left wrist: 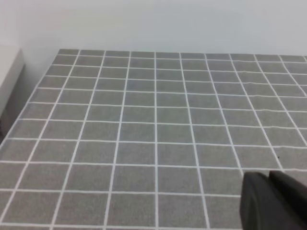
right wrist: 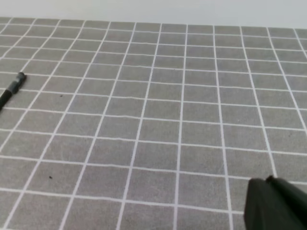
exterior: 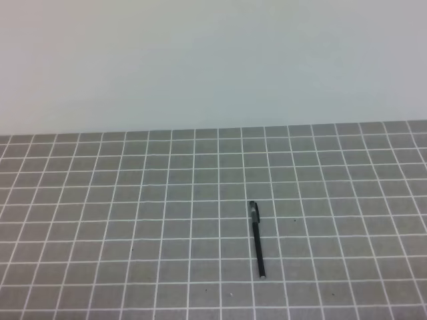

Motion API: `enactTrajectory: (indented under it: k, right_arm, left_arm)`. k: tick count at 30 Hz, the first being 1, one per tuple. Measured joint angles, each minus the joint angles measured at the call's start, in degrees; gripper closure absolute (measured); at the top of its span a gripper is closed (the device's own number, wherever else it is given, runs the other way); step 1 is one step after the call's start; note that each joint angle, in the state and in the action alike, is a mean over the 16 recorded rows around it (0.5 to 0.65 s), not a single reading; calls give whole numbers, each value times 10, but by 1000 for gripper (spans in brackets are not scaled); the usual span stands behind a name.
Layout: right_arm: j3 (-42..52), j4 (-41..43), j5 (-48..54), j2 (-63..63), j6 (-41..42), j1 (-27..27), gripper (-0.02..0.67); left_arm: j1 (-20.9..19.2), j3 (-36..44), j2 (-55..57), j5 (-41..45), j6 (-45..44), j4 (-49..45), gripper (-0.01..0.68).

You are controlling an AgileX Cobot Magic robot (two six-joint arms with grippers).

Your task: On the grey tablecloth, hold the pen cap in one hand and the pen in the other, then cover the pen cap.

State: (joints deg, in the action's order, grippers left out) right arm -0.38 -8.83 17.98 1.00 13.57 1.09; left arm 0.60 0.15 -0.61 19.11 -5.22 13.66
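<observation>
The pen (exterior: pixel 258 243) lies alone on the grey tablecloth (exterior: pixel 133 200), right of centre, running from far to near. Its far end is thicker with a pale band and looks like the pen cap (exterior: pixel 253 211) sitting on the pen. No separate cap lies on the cloth. The right wrist view catches that thick end of the pen (right wrist: pixel 12 87) at the left edge. Neither arm appears in the exterior view. My left gripper (left wrist: pixel 268 178) shows only as dark fingers pressed together at the lower right of its own view, holding nothing. My right gripper (right wrist: pixel 268 181) looks the same, shut and empty, far from the pen.
A plain pale wall stands behind the cloth's far edge (exterior: pixel 213 130). In the left wrist view the cloth's left edge (left wrist: pixel 33 96) drops off beside a white ledge (left wrist: pixel 9 67).
</observation>
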Motion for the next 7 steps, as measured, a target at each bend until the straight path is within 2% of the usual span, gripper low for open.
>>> enactTrajectory:
  k: [7]
  right_arm:
    - [0, 0, 0, 0, 0, 0, 645]
  left_arm:
    - [-11, 0, 0, 0, 0, 0, 674]
